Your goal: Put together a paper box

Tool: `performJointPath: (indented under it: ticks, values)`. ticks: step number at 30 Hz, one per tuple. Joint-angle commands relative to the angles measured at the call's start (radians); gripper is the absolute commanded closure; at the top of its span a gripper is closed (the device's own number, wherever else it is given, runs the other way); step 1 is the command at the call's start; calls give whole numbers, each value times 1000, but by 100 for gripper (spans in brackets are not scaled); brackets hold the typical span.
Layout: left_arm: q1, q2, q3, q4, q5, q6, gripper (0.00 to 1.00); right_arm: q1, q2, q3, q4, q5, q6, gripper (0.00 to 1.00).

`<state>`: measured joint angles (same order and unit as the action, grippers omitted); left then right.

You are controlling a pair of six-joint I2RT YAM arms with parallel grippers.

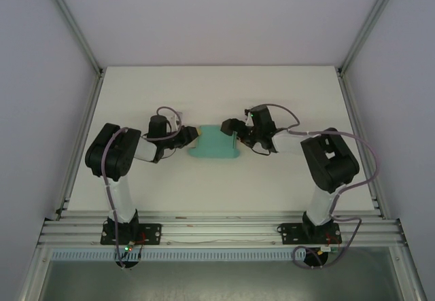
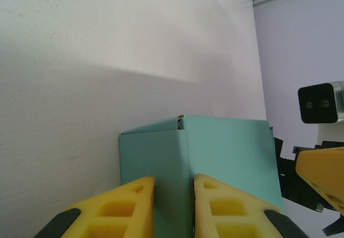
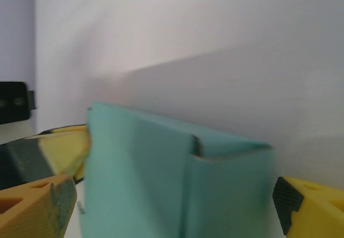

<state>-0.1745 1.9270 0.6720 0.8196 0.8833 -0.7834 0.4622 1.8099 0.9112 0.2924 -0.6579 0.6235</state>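
Sitting near the middle of the table (image 1: 170, 90), the paper box (image 1: 216, 146) lay with its long axis running side to side, so one short end faced each arm; the left gripper (image 1: 192, 136) met the left end and the right gripper (image 1: 234, 128) the far right corner, neither arm plainly nearer; in the left wrist view the yellow fingers (image 2: 129, 208) stood narrow astride an upright crease of the card, though whether they pinched it could not be told; in the right wrist view the jaws stood wide apart with the box's end between them, close beside both pads but not clearly gripped; any squeeze to come would likely act across that end.
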Motion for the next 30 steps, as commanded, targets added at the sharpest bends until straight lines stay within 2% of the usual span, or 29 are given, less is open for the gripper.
performJointPath:
  ticks: [1, 5, 8, 10, 13, 17, 18, 19, 20, 22, 25, 28, 30]
  values:
    - [4, 47, -40, 16, 7, -27, 79, 2, 40, 0, 163, -129, 84, 9]
    - [12, 79, -56, 114, 43, -79, 79, 1, 66, 1, 254, -176, 141, 18]
    - [12, 89, -70, 180, 46, -109, 79, 0, 59, -3, 296, -195, 166, 32]
    - [12, 78, -66, 181, 46, -109, 78, 0, 42, -5, 271, -185, 159, 46]
    - [12, 40, -55, 158, 40, -93, 68, 0, 9, 2, 170, -154, 119, 57]
    - [10, -38, -20, 66, 20, -43, 48, 0, -52, 0, 73, -117, 88, 57]
    - [10, -73, -12, 43, 13, -25, 38, 0, -67, 1, 44, -98, 93, 57]
    - [9, -103, -6, 22, 2, -3, 22, -2, -82, 8, 6, -83, 102, 57]
    - [6, -140, 0, -2, -17, 21, 1, -5, -96, 17, -32, -72, 110, 57]
    - [-2, -216, 6, -59, -68, 91, 1, -10, -128, 23, -86, -50, 145, 57]
    - [-58, -356, 15, -178, -190, 294, 0, -26, -169, 61, -211, -49, 223, 57]
    - [-193, -508, 32, -352, -413, 621, 0, -68, -186, 130, -389, -113, 309, 59]
    - [-282, -578, 32, -418, -491, 830, 0, -96, -194, 146, -436, -178, 374, 60]
